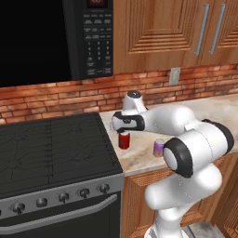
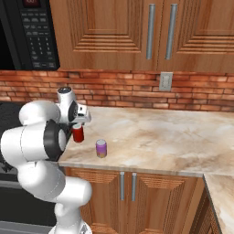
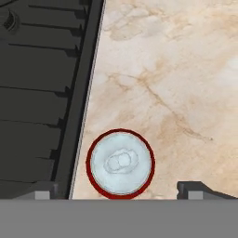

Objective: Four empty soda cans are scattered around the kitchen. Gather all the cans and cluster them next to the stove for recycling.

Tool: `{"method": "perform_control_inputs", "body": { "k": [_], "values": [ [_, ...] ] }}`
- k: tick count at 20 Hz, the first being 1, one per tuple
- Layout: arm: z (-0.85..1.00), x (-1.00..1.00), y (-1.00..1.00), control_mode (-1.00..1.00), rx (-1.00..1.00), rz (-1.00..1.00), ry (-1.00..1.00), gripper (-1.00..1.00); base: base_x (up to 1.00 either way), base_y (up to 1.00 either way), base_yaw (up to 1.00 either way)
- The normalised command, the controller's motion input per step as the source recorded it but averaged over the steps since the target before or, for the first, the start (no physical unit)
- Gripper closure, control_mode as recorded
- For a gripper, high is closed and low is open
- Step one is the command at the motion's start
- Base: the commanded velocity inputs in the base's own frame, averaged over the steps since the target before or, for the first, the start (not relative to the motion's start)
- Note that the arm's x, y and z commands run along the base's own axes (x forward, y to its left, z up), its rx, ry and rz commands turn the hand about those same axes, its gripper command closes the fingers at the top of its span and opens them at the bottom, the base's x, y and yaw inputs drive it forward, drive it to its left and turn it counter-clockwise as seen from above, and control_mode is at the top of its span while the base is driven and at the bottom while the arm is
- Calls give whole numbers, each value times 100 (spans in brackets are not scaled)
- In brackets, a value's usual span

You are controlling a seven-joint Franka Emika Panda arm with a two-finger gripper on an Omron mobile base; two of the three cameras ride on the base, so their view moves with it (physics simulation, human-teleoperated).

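The red can (image 1: 124,140) stands upright on the beige marbled surface (image 2: 151,132), just beside the black stove (image 1: 51,148) at its 9 o'clock. A purple can (image 2: 101,148) with a silver top stands near it. Red brick wall (image 2: 137,91) and wooden cabinets (image 2: 114,32) rise behind. The gripper (image 3: 121,189) hangs spread above the red can, its silver lid between the fingertips (image 3: 195,188).

Purple can's (image 1: 159,148) lower right behind the arm's elbow (image 1: 179,158); stove (image 1: 51,148) cut off at left edge

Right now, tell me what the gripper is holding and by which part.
Nothing is held. The gripper is open above the upright red soda can, its fingers apart on either side of the can's silver top.
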Motion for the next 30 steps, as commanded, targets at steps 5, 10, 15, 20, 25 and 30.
{"method": "perform_control_inputs", "body": {
  "k": [5,10,15,20,25,30],
  "values": [
    [22,-39,-13,-100,0,0,0,-100,0,0,0],
    [13,-54,-10,-100,0,0,0,-100,0,0,0],
    [21,-59,-6,-100,0,0,0,-100,0,0,0],
    [40,-57,-12,-100,0,0,0,-100,0,0,0],
    [40,-56,-5,-100,0,0,0,-100,0,0,0],
    [49,-59,-12,-100,0,0,0,-100,0,0,0]
  ]
}}
